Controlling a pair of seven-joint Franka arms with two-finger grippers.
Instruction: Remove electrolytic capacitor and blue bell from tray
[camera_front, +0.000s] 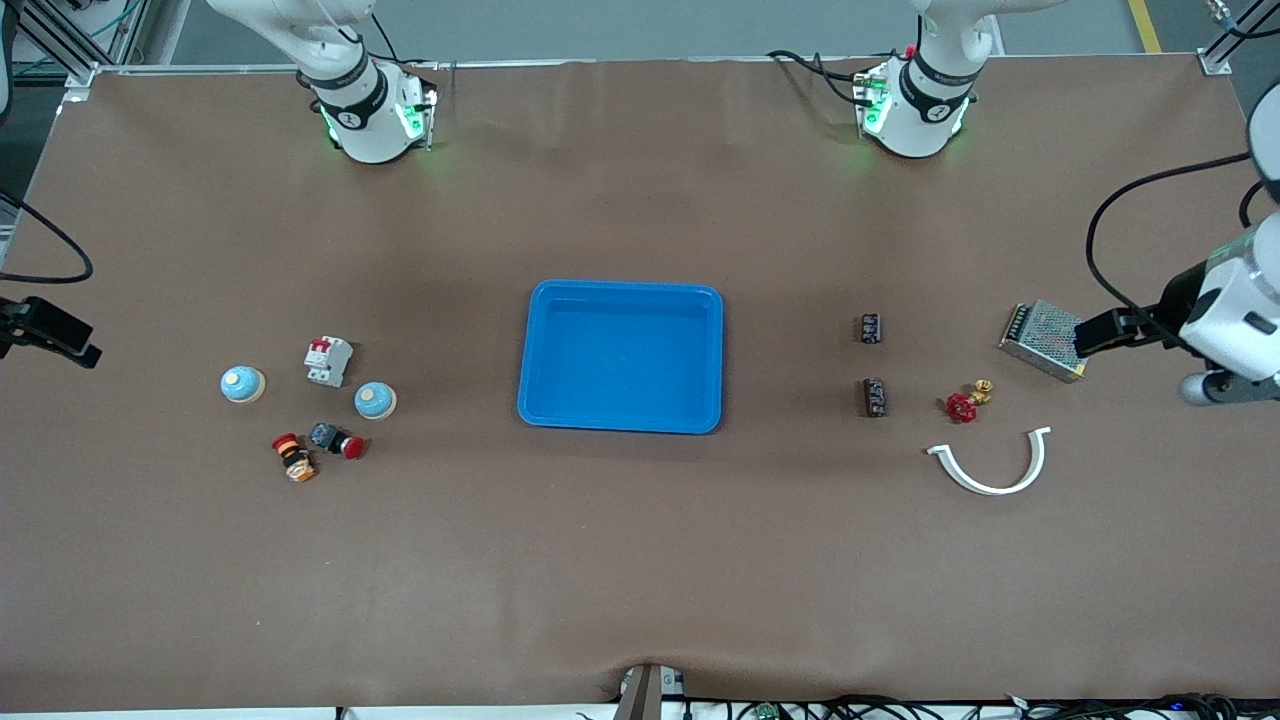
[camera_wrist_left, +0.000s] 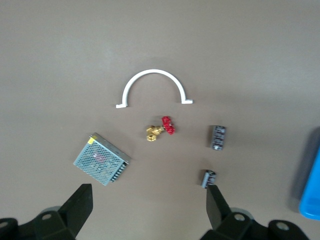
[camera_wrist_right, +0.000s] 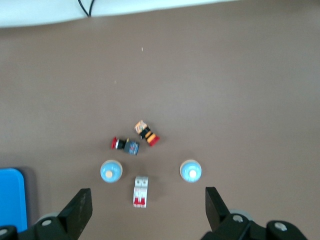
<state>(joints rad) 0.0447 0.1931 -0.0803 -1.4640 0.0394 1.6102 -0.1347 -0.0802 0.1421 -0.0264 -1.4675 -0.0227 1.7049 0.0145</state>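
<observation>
Two dark capacitors lie toward the left arm's end of the table, and both show in the left wrist view. Two light blue bells stand toward the right arm's end and show in the right wrist view. A blue tray sits mid-table. My left gripper hangs open high over the spot between the capacitors and the power supply. My right gripper hangs open high over the table by the breaker and the bells. Neither gripper holds anything.
By the bells are a white circuit breaker and two push buttons. By the capacitors are a metal power supply, a red-handled brass valve and a white curved clamp.
</observation>
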